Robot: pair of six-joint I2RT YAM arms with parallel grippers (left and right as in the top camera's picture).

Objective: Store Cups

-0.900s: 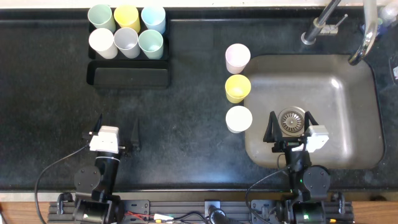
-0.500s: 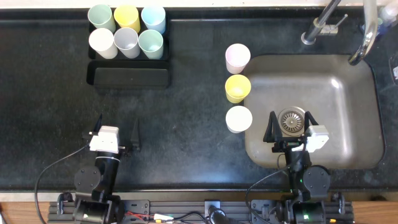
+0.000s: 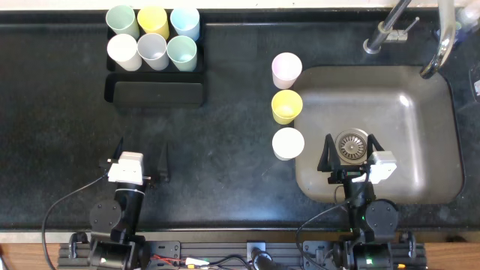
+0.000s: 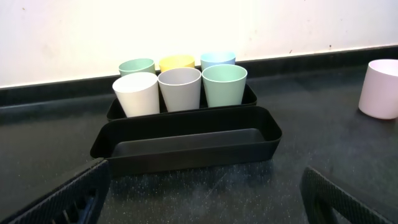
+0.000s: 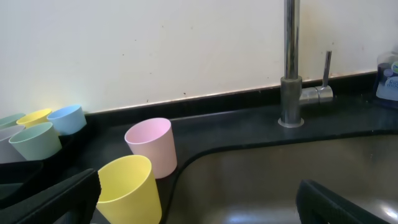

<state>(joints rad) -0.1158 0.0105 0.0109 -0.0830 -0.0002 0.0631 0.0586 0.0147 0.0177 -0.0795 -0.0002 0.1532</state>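
**Loose cups, three.** All upright, mouths up, on the dark desk (image 3: pixel 225 172), in a line just beside the sink (image 3: pixel 420 105), along the rim that faces the storage rack.
- pink cup (image 3: pixel 286 69): at the sink's back corner on the rack's side.
- yellow cup (image 3: pixel 286 106): between the other two, close to each but apart.
- white cup (image 3: pixel 288 143): at the rim, about level with the sink's drain (image 3: pixel 352 145).

**Storage.** The rack (image 3: pixel 112 66) stands well apart from the sink, beyond the cup line. It holds six stored cups (image 3: pixel 154 49) in two rows of three. The empty tray (image 3: pixel 155 93) lies against it, equally far from the sink.

**Pincers.**
- right pincer (image 3: pixel 350 152): released, jaws wide, over the sink basin beside the drain.
- left pincer (image 3: pixel 142 159): released, jaws wide, well apart from the sink on the rack's side, facing the empty tray.

**Handling (judged).** The cups look like thin, stiff plastic, so they are probably light, smooth and easy to tip or skid. The walls taper, so a squeeze low on the body may slip upward. The better hold is at the rim, one finger inside and one outside. Clamping across the upper wall would also serve.
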